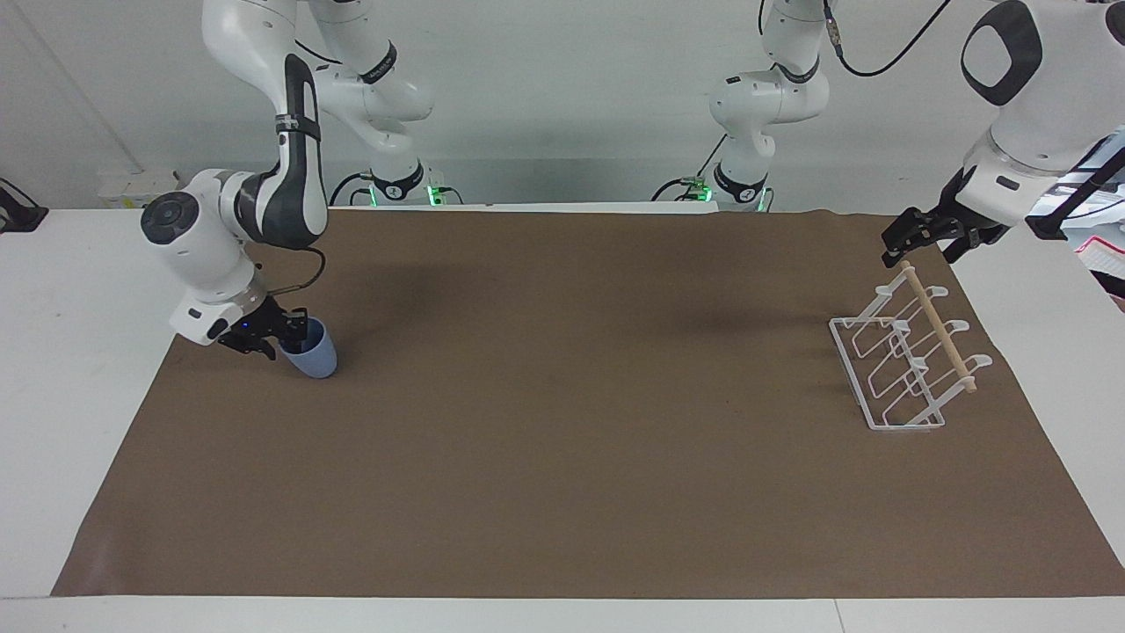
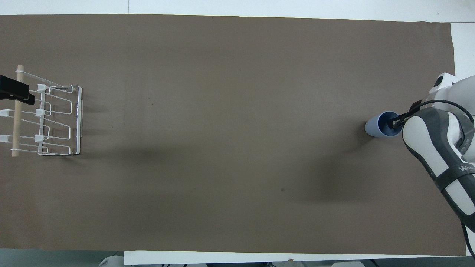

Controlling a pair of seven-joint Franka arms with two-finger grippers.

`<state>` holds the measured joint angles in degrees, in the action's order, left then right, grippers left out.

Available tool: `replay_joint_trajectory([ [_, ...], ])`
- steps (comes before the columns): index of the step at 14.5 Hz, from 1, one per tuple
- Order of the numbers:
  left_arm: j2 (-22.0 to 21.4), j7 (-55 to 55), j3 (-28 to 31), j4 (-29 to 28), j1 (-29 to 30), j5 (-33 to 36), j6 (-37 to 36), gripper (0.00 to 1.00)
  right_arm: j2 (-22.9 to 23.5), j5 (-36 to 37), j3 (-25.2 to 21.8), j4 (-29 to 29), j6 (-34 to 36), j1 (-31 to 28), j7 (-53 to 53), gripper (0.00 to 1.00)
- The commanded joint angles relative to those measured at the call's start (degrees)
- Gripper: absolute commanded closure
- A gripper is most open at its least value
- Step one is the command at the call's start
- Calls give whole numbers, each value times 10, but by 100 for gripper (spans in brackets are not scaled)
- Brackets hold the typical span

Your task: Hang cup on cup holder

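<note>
A white table (image 1: 53, 369) in a plain white room is covered almost fully by a brown mat (image 1: 562, 440), and I think the mat is there to give the things a surface that does not slip. At the left arm's end stands the cup holder (image 1: 905, 360), its wooden dowel (image 1: 939, 327) on top and its prongs slanted upward, so a cup can slide onto one mouth first. The left gripper (image 1: 923, 239) hovers over the end of the holder that is nearer to the robots; its fingers are spread with nothing between them, and this arm waits. At the right arm's end, well apart from the holder, the cup (image 1: 312, 352) stands on the mat, mouth up and leaning a little. My right gripper (image 1: 288, 332) is at its rim, with one finger inside the mouth and one outside, closing on the wall. I judge this wall grip is chosen because it leaves the mouth free for a prong. The cup is not yet lifted.
</note>
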<state>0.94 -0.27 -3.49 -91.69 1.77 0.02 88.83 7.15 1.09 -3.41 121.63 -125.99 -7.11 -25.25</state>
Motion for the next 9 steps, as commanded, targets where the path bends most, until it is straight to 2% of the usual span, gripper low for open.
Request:
replay_joint_trajectory([
  [1,-4,2,2,-2,-1,0,-9,0,0,-9,6,-4,0,-5,-19,100],
  [4,-5,2,2,-2,-1,0,-9,0,9,-10,9,-72,84,-5,-53,100],
  [5,-5,2,2,-2,-1,0,-8,0,10,-13,25,-103,120,-5,-53,100],
  [6,-4,2,2,-2,-1,0,-8,0,9,-47,45,-125,147,-5,-53,100],
  [9,-5,4,2,-2,-3,0,-21,0,9,-261,81,-155,201,0,-46,100],
])
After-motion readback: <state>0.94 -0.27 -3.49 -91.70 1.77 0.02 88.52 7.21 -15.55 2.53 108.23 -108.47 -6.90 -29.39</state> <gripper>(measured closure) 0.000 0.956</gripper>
